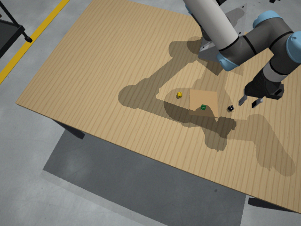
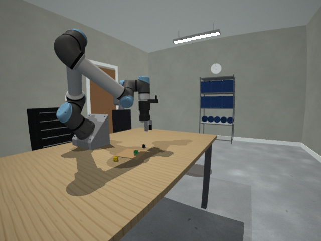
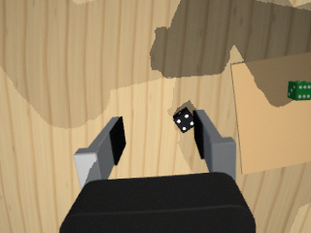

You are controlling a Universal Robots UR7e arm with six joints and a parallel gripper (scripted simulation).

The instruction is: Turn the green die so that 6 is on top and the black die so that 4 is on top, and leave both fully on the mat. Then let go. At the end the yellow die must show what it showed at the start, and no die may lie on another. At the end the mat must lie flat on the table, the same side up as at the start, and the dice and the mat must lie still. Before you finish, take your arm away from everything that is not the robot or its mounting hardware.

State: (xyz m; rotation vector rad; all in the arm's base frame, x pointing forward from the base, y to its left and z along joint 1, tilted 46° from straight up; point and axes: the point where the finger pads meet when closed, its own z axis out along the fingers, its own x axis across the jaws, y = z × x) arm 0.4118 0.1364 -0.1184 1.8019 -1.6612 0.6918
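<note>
The black die [image 1: 230, 108] [image 2: 143, 145] [image 3: 184, 120] lies on the table, off the mat, with four pips on top. The green die [image 1: 203, 107] [image 2: 135, 151] [image 3: 299, 90] lies on the tan mat [image 1: 201, 96] [image 2: 124, 153] [image 3: 272, 141]; its top appears to show six. In the wrist view the frame edge cuts into it. The yellow die [image 1: 179, 94] [image 2: 116, 158] lies on the table beside the mat, several pips on top. My gripper [image 1: 247, 104] [image 2: 148, 129] [image 3: 158, 127] is open and empty, high above the table. In the wrist view the black die appears beside the right finger.
The wooden table [image 1: 97, 73] [image 2: 51, 207] bears the robot's grey base [image 2: 100, 132] behind the mat. Arm shadows cross the table, the green die and part of the mat. The mat separates the black die from the yellow die.
</note>
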